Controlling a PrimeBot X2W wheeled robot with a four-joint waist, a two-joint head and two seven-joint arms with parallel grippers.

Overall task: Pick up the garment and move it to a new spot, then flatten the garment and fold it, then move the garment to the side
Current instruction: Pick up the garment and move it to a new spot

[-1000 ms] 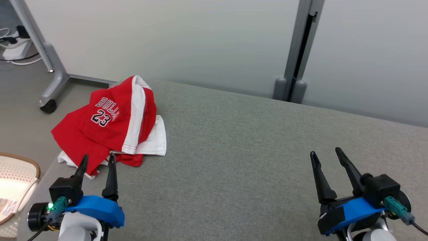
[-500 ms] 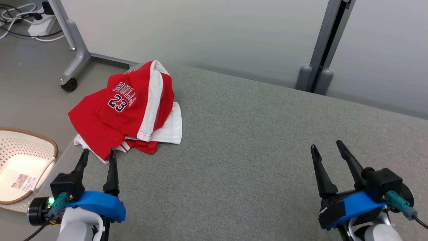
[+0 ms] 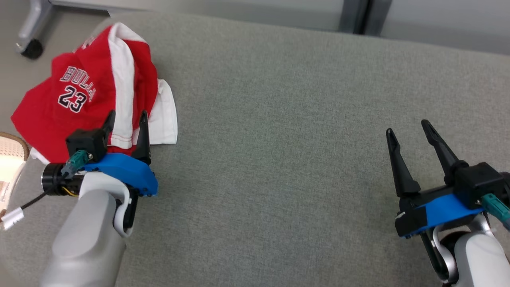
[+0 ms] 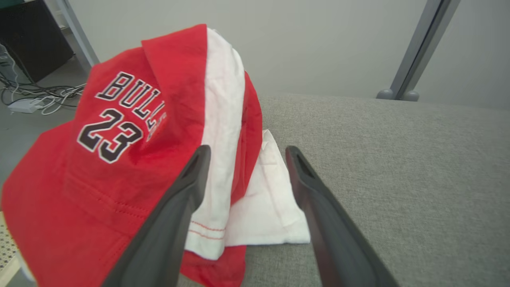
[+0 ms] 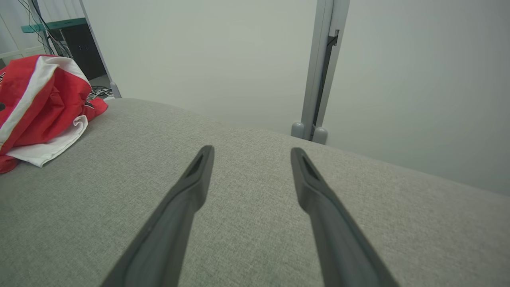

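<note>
Red garment [image 3: 75, 79] is heaped just ahead of the spread left tool [image 3: 127, 114]. The spread right tool [image 3: 406, 126] is seen well apart.

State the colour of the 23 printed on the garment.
Near-black digits outlined in white, on the red garment; best seen in the left wrist view.

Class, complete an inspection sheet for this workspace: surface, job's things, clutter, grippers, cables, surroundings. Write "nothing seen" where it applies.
Surface: grey fabric surface, bare across the middle.
Job's things: garment, red and white, marked BULLS 23, crumpled at the far left corner.
Clutter: nothing seen.
Grippers: left gripper open, at the garment's near edge, contact unclear; right gripper open over bare surface.
Cables: black cable from the left wrist; floor cables beyond the garment.
Surroundings: woven basket at left; wheeled frame leg; grey post against a pale wall.
</note>
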